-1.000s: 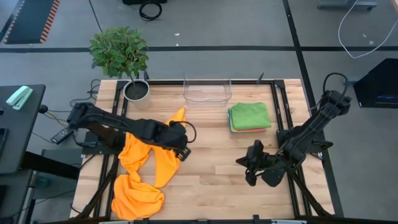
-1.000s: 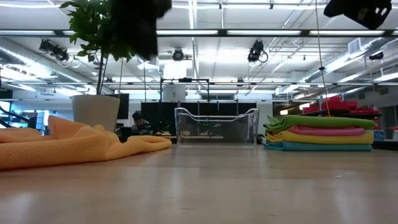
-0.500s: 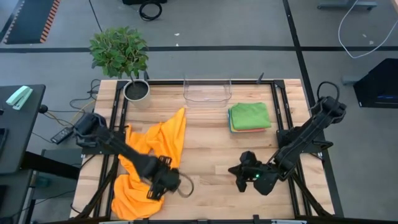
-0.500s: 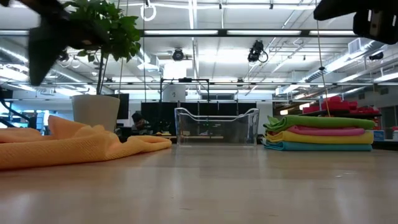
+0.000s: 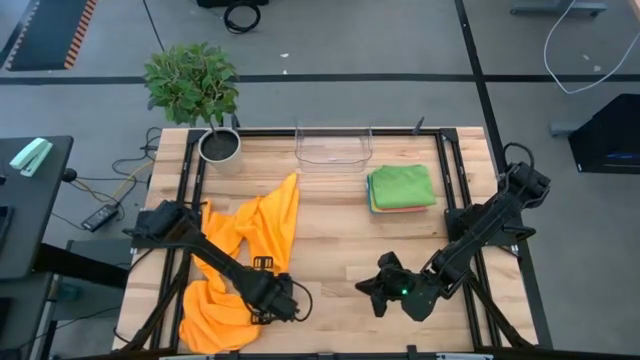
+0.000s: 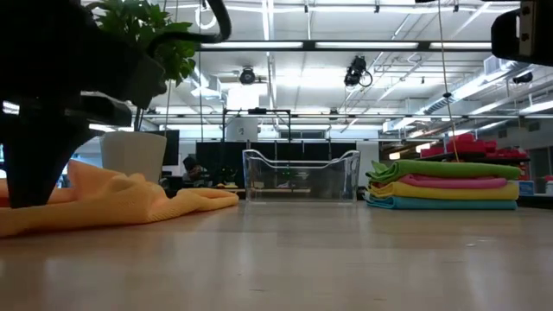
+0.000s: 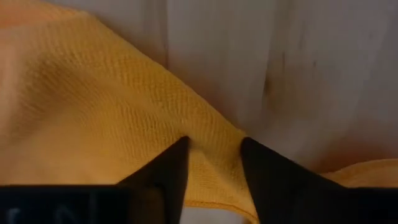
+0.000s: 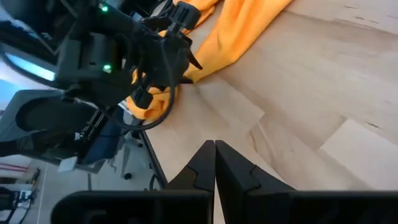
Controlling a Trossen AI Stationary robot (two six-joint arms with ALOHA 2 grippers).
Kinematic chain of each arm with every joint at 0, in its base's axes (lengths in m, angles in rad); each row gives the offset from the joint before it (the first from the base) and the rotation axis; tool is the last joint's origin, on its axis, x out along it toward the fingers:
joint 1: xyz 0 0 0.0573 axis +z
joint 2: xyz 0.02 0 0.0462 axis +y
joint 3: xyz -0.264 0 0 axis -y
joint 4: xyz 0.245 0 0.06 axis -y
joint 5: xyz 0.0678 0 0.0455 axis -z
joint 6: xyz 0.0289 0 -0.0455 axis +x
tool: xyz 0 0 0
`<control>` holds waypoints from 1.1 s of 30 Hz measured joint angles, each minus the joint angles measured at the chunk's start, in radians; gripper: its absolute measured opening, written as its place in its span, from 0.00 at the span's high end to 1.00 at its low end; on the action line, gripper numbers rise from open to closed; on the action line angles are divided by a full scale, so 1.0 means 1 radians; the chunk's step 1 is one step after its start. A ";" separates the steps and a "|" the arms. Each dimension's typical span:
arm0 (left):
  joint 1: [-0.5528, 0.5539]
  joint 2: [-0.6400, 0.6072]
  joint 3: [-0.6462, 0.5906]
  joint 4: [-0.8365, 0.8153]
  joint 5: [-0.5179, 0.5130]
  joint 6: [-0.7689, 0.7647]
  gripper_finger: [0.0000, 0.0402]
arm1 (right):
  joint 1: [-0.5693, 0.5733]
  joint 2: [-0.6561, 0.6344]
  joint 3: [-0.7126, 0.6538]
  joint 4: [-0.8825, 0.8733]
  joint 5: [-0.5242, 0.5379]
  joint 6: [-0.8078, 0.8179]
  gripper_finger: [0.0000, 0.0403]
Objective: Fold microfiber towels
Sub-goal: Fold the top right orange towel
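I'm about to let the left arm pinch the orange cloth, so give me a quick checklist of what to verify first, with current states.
1. Left gripper is open, fingers straddling a ridge of the crumpled orange microfiber towel: ok.
2. Left gripper is down at the towel's near-right edge: ok.
3. Right gripper is shut and empty, hanging over bare wood of the wooden table, clear of the towel: ok.
4. Orange towel is spread flat for folding: not ok, bunched.
5. Folded stack topped by the green towel sits undisturbed beside the clear plastic bin: ok.
6. Fingers catch one layer only: cannot tell.
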State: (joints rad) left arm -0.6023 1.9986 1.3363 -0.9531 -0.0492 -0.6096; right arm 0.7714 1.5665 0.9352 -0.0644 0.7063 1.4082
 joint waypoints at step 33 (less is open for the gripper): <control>0.236 -0.058 0.692 -0.337 -0.209 -0.065 0.98 | 0.139 -0.273 0.001 -0.320 0.159 -0.305 0.96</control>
State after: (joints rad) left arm -0.3662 1.9403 2.0283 -1.2898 -0.2586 -0.6741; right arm 0.9100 1.2935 0.9360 -0.3845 0.8654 1.1036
